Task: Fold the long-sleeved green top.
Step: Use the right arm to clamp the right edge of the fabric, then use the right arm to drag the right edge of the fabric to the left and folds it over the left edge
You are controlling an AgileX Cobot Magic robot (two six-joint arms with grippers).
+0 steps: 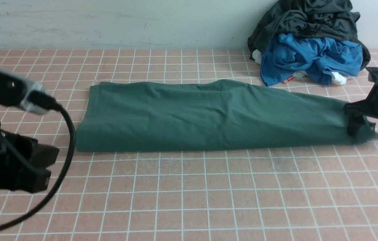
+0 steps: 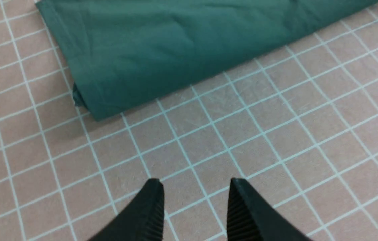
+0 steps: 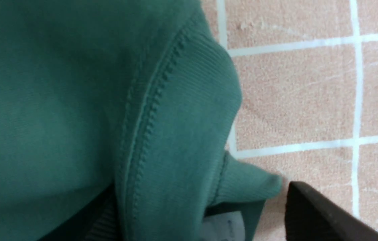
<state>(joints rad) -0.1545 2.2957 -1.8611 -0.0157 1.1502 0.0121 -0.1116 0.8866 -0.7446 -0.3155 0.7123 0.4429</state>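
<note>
While the long dark-green cotton sweatshirt lies folded into a lengthwise band across the pink tiled tabletop, I see my right gripper spread astride its ribbed right end, one finger over the cloth. My left gripper hangs parted above bare tiles near its left corner.

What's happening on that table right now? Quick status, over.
Left hand open over bare table. Right hand open, astride right end of green top. Top lies in long folded band. Clothes pile just behind, not on it.
</note>
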